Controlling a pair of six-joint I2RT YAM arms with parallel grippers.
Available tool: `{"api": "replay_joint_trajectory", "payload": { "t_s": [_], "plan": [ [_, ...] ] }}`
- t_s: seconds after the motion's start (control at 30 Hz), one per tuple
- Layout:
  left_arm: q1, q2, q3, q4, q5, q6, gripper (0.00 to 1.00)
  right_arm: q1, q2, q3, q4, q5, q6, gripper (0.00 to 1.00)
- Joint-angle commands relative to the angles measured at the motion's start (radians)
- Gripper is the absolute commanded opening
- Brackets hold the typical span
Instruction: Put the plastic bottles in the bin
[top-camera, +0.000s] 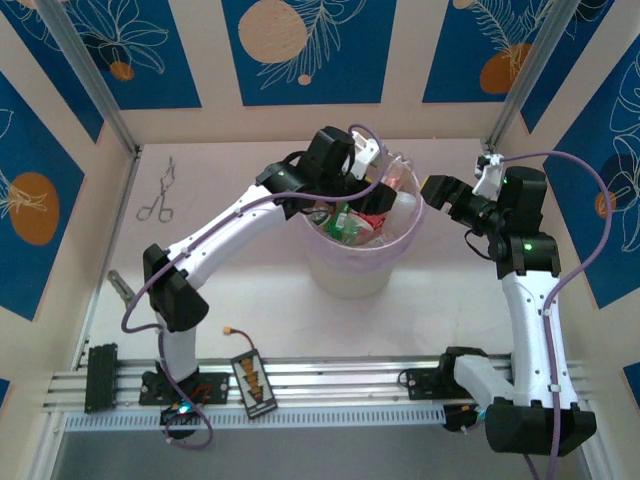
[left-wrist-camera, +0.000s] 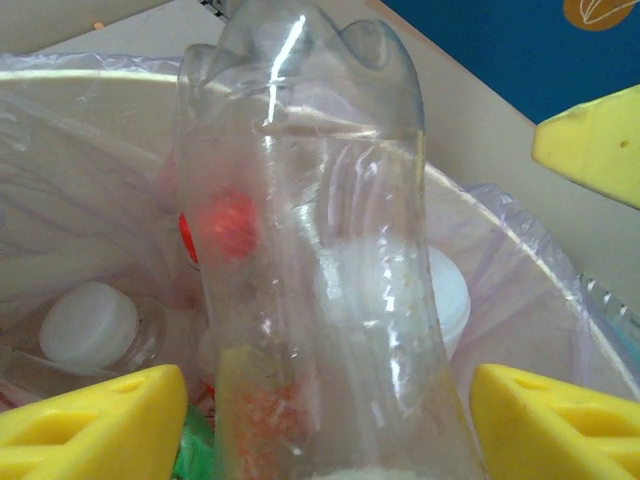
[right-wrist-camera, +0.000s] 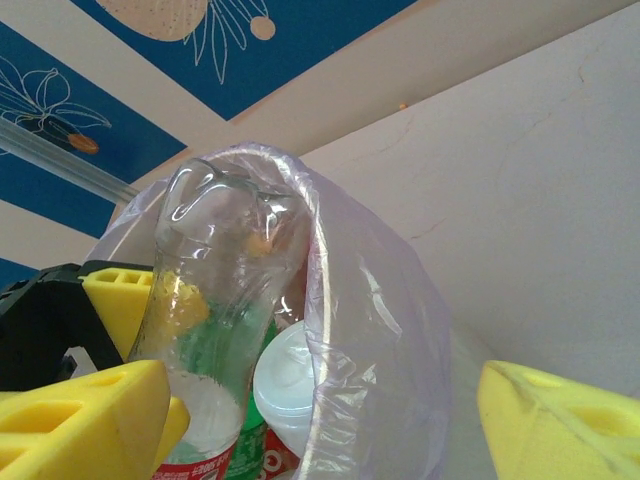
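1. Starting at the far left, the forceps (top-camera: 160, 195) lie on the worktop (top-camera: 240, 180), well apart from everything else. They are not my job.
2. Next is my left tool (left-wrist-camera: 330, 380), reaching out over the bin (top-camera: 350, 275). It is letting go of a clear bottle (left-wrist-camera: 310, 200), with a yellow pad on each side. The bottle is base-up and within the rim, above the pile.
3. I judge this to be the drop. The jaws are opening so the bottle falls, and the next move calls for lifting straight up, clear of the rim and the loose liner.
4. The bin stands mid-worktop, and there are bottles inside (top-camera: 345, 222). I can make out red and green labels and a white cap.
5. My right tool (top-camera: 440, 192) sits just beside the bin's right rim. Its jaws are spread wide and it holds nothing.
6. Some things are hard to read:
   - The released bottle's neck and cap are cut off at the bottom of the left wrist view.
   - The pile is a blur through the plastic, so I cannot count it.
   - I cannot tell whether the left arm hides any bottle on the worktop.
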Motion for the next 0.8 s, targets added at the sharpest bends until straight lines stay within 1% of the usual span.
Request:
{"api": "replay_joint_trajectory", "payload": {
  "t_s": [0.0,0.07,0.37,0.53,0.77],
  "plan": [
    [0.009,0.046,0.015,-0.165,-0.026,0.007,0.83,-0.004,0.001,0.012,0.015,-0.025,0.012,0.81],
    [0.009,0.044,0.036,-0.173,-0.026,0.013,0.87,-0.004,0.0,0.007,0.018,-0.026,0.016,0.81],
    [0.009,0.009,0.084,-0.153,-0.024,0.026,0.98,-0.004,0.004,0.003,0.023,-0.028,0.018,0.81],
    [0.01,-0.034,0.09,-0.13,-0.027,0.027,0.98,-0.004,0.008,-0.002,0.025,-0.026,0.019,0.81],
    [0.038,-0.126,0.064,-0.127,-0.102,0.025,0.98,-0.004,0.012,-0.01,0.033,-0.028,0.02,0.81]
  ]
}}
